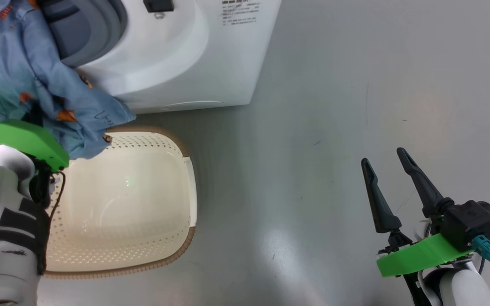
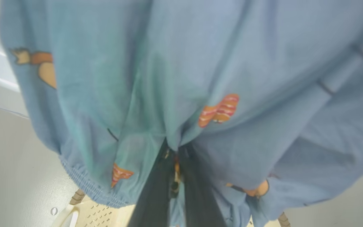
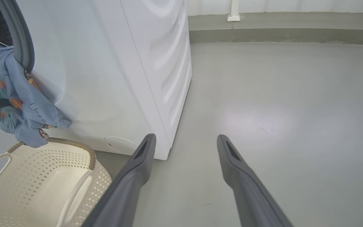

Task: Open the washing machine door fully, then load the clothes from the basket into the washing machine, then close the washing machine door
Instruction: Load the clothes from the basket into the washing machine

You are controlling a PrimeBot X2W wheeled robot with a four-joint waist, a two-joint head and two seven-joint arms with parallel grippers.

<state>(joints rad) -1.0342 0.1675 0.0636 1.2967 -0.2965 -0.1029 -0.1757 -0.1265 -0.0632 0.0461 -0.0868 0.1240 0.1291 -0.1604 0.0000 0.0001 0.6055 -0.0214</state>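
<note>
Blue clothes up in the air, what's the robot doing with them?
The robot is loading laundry. Its left gripper is shut on the blue clothes and holds them above the basket, right at the open front of the washing machine. The basket looks empty. The right gripper is open, holds nothing and hangs over the grey floor.
</note>
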